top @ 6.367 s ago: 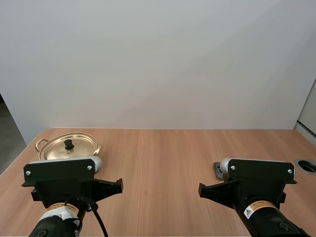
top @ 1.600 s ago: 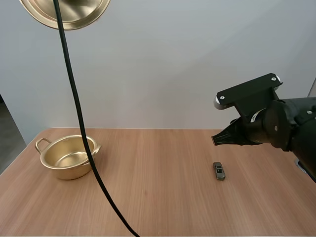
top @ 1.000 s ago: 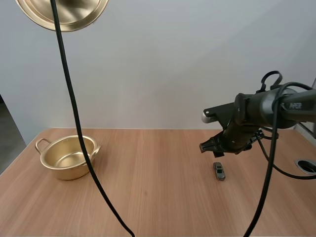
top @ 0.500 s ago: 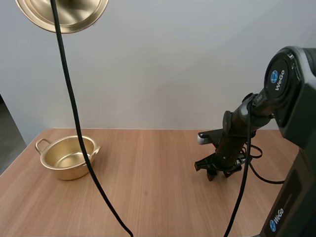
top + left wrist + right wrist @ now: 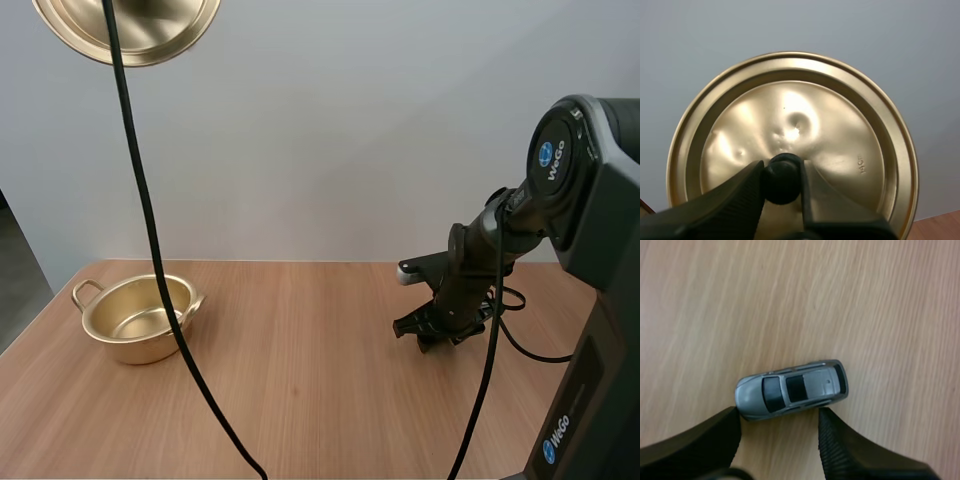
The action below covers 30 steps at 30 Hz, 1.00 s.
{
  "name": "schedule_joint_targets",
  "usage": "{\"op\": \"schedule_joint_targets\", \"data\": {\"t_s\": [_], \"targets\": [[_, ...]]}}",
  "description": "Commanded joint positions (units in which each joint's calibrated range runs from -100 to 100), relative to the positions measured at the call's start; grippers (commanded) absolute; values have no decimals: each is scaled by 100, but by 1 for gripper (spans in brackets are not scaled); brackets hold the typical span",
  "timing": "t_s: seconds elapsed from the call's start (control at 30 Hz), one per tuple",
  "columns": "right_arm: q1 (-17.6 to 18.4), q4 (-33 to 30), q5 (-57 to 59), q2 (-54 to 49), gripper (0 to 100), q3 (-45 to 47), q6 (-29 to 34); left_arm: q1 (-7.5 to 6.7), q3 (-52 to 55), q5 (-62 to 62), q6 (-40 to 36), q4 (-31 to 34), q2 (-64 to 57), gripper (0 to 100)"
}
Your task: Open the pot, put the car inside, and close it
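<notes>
The gold pot (image 5: 138,318) stands open and empty at the table's left. Its gold lid (image 5: 128,28) hangs high above it. In the left wrist view my left gripper (image 5: 782,181) is shut on the lid's black knob (image 5: 782,172), and the lid (image 5: 840,135) faces the camera. My right gripper (image 5: 428,336) is down at the table on the right. In the right wrist view a small silver toy car (image 5: 792,389) lies on the wood just beyond the tips of my open right gripper (image 5: 779,413). One fingertip (image 5: 732,420) is at the car's nose.
The wooden table (image 5: 300,390) stretches bare between the pot and my right gripper. My right arm's large base (image 5: 600,300) stands at the right edge. The table's left edge runs just beyond the pot.
My right arm has come down from above the table and set its open fingers down beside the car. The left gripper holds the lid still up high.
</notes>
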Motion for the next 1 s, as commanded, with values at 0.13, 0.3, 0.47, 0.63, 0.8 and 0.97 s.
{"op": "schedule_joint_targets", "data": {"t_s": [0.13,0.3,0.47,0.63,0.8,0.97], "targets": [[-1,262,-58,-8,79,-236,-563,5,2,70,17,-3,9,0],[-1,1141,256,-23,79,-381,-1201,5,2,186,117,7,9,0],[-1,1871,948,-49,79,-547,-1521,5,2,186,152,11,9,0],[-1,2065,713,-383,79,-599,-1421,5,2,186,199,17,9,0],[-1,1917,687,-456,79,-780,-1013,5,2,204,209,17,9,0],[-1,1521,201,-456,79,-780,-942,5,2,286,209,17,9,0]]}}
